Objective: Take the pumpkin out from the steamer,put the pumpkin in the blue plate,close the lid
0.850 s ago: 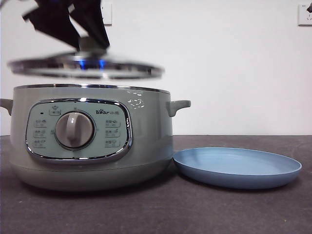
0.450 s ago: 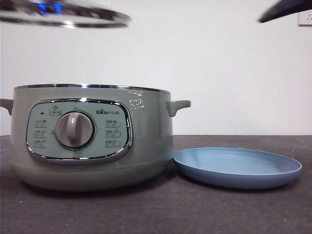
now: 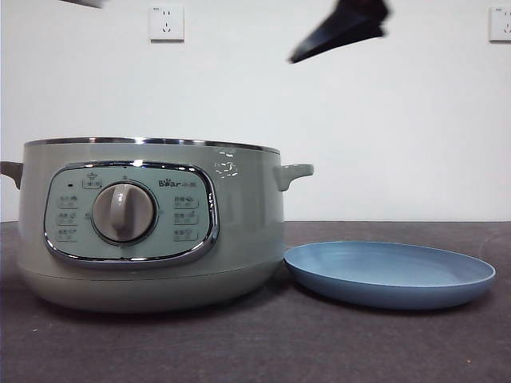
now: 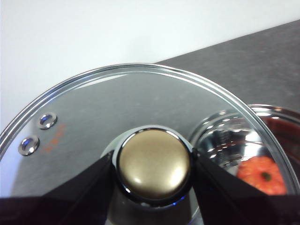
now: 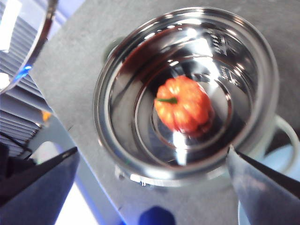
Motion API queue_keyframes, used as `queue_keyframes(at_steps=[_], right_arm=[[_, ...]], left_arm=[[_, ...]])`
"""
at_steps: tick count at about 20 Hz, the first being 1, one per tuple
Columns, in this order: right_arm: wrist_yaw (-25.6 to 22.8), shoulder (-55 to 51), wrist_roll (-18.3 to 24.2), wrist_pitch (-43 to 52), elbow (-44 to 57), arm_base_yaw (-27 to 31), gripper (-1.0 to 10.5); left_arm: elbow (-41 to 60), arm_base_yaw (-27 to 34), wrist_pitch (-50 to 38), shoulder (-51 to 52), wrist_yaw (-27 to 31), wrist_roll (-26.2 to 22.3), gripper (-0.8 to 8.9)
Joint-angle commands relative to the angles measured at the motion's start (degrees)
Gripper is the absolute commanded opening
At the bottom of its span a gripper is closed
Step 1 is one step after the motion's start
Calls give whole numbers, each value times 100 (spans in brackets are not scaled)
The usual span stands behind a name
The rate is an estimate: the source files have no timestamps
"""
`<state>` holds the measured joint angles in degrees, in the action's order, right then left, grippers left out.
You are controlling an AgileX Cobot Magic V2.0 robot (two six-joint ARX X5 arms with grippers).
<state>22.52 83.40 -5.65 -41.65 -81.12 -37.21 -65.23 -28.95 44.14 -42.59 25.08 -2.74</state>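
- Resting at the centre of the open steamer's (image 5: pixel 187 93) shiny inner bowl, the pumpkin (image 5: pixel 183 104) lies on its side, green stem showing.
- Right gripper (image 5: pixel 152 171): jaws spread wide, poised high above the bowl; probably the dark tip in the front view.
- Left gripper (image 4: pixel 152 176): clamped on the knob of the lid (image 4: pixel 93 122), held off to one side.
- Blue plate (image 3: pixel 390 274): empty on the table (image 3: pixel 319 343), just beside the steamer.
- Step in hand: reaching for the pumpkin; next, a leftward descent and a grip across its ribs.
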Motion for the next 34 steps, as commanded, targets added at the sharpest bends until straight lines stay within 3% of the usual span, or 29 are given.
queue_keyframes(at_steps=[1,7,11,26,27,29,34], right_arm=[[-457,699,319,-339,-837,-361,604],[-1716,2424,876,-1530,-2931,-1001,604],[-2459,3086,1241,-1445,-3307,-1272,604],[-2396,4360,1403,-1281,-3307,-1259,585],[-2402,4360,1342,-1281,-3307,-1259,440],[-2398,4360,1346,-1281,-3307,-1268,-30],[-2402,4111,1145,-1294,-3307,-1276,-3]], left_arm=[[-50,4,-87,267,376,-188,-9],[-50,4,271,590,632,-201,-9],[-50,4,337,588,634,-201,-9],[-50,2,562,588,629,-199,-9],[-50,2,586,588,629,-199,-9],[-50,2,619,588,627,-199,-9],[-50,2,651,588,597,-188,-9]])
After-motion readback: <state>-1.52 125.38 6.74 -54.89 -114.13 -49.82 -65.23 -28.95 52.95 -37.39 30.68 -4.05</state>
